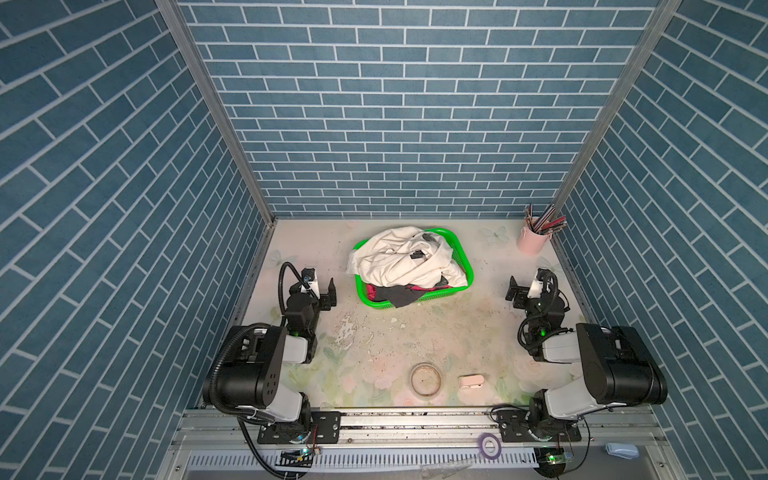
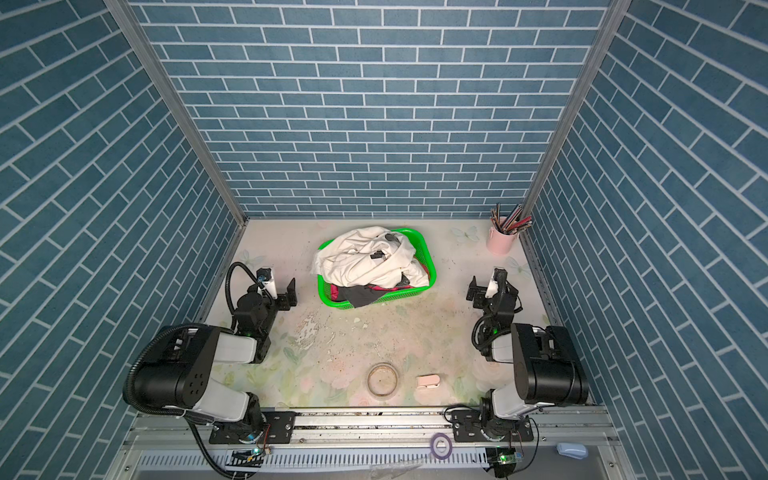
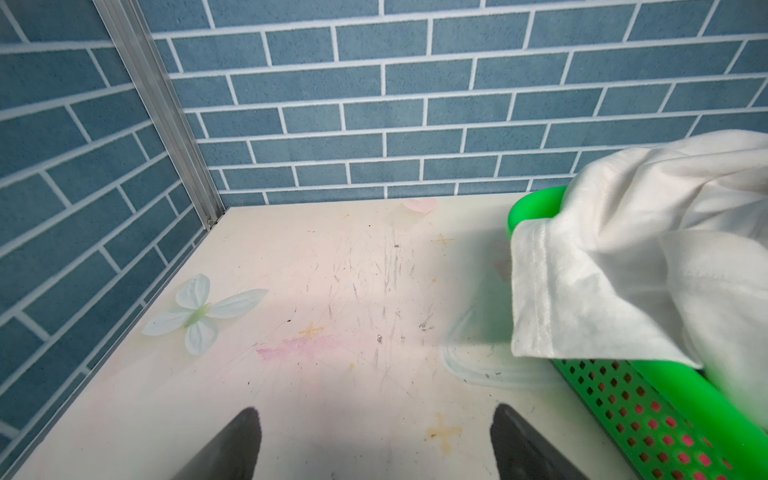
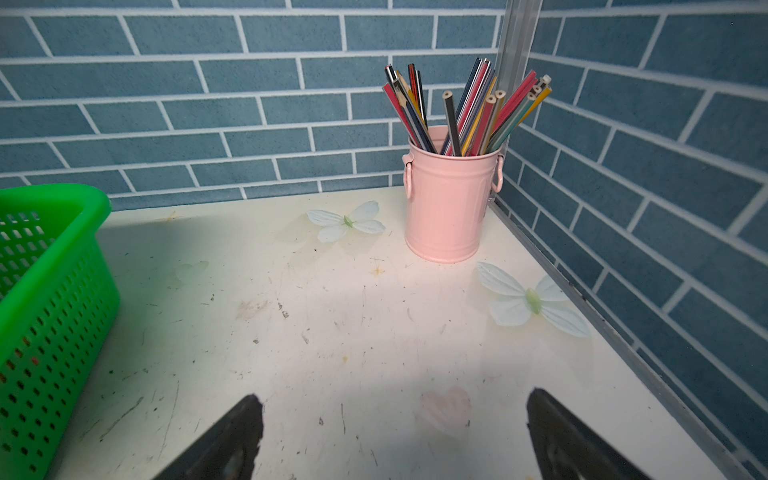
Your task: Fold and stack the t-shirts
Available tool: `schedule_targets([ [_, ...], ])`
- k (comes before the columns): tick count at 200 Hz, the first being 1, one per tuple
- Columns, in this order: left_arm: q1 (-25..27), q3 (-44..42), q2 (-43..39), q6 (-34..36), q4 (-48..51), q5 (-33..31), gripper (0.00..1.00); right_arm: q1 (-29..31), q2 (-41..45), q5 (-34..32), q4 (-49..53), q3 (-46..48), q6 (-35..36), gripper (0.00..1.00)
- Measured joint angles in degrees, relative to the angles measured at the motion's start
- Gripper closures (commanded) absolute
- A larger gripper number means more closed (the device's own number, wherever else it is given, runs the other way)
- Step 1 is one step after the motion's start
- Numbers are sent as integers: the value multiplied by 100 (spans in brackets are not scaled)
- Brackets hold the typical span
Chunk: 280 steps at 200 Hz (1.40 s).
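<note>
**T-shirts:** all are heaped in the green basket [image 1: 466, 266], at back-centre of the counter [image 1: 415, 340]. The cream-white shirt [image 1: 405, 259] is piled on top, crumpled. One hem is draped over the rim on the left-arm side. The dark grey shirt [image 1: 400, 296] is spilled over the near rim. A strip of the magenta shirt [image 1: 424, 287] is glimpsed betw. those two.

**Progress:** judged at zero. No shirt is lifted out, spread, folded or stacked, and no pile is seen on the counter. All is left to do: each shirt is to be pulled out, flattened, folded and stacked.

**Grippers:** the left gripper [image 1: 330, 294] is held just beside the basket w/ jaws spread wide. Nothing is gripped; only bare counter is seen betw. the fingers in the wrist view. The right gripper [image 1: 512, 291] is parked well apart from the basket on the opp. side. Its jaws are equally wide and nothing is held.

**Hidden / unclear:**
- No. of shirts cannot be counted, as the lower layers are buried under the cream one.
- Small black marks are seen on the cream cloth, but the print cannot be made out.
- The basket is cut off in both wrist views.

**Also noted, not task items:** a pink pencil cup [image 1: 532, 243] is stood in the far corner. A ring-shaped object [image 1: 426, 379] and a small pink item [image 1: 471, 381] are laid near the front edge; neither can be identified.
</note>
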<state>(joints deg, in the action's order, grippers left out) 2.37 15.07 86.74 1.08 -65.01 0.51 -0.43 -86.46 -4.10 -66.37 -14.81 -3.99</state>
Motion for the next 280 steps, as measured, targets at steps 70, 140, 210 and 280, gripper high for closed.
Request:
schedule_targets([
  [70,0,0,0,0,0,-2,12,0,0,0,0,0,0,1],
  [140,0,2,0,-2,0,-9,12,0,0,-26,-9,2,0,1],
  [210,332,-15,-2122,-708,979,-1405,12,4,1646,-876,1528,-162,-516,1],
  [280,592,525,-3696,-3486,3285,-1427,12,295,2931,-496,4520,-1113,-2791,1],
])
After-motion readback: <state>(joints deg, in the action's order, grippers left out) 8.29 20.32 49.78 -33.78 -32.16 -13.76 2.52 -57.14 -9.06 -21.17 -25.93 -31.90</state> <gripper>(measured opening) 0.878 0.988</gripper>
